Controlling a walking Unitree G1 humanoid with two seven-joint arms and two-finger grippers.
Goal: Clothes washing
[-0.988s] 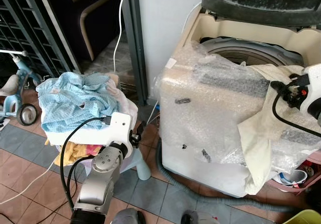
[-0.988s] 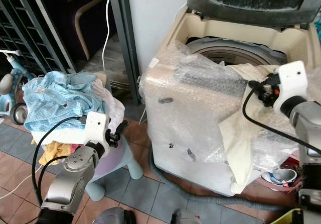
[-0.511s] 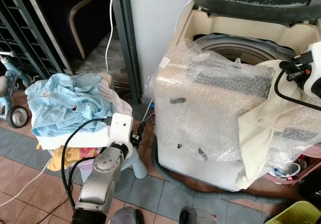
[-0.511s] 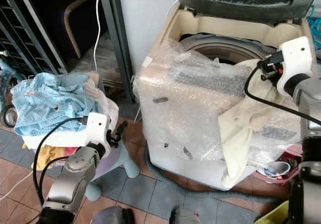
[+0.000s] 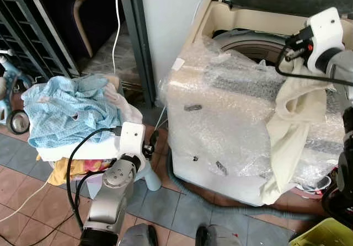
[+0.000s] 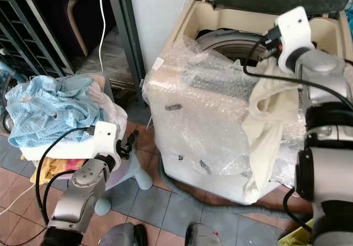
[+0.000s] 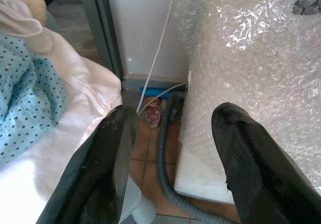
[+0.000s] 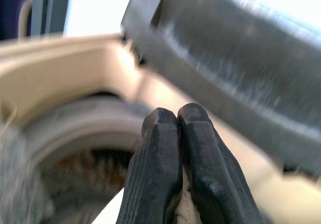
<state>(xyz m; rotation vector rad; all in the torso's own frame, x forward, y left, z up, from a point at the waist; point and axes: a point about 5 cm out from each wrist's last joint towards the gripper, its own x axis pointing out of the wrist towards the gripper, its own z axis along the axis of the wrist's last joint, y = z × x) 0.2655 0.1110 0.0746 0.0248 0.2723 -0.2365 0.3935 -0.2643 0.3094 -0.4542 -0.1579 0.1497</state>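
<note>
right hand (image 8: 178,128) pinched on cream cloth (image 5: 295,111), 1 o'clock over washing machine (image 5: 231,130) | left hand (image 7: 173,133) open, 9 o'clock near laundry pile (image 5: 71,111)

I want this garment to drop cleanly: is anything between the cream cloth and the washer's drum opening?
Nothing visible blocks it. The right gripper holds the cream cloth beside the open drum; most of the cloth hangs down over the bubble wrap on the washer's front.

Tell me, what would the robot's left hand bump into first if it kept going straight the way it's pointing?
Probably the wall behind the grey drain hose, between the laundry pile and the bubble-wrapped washer; depth is unclear.
</note>
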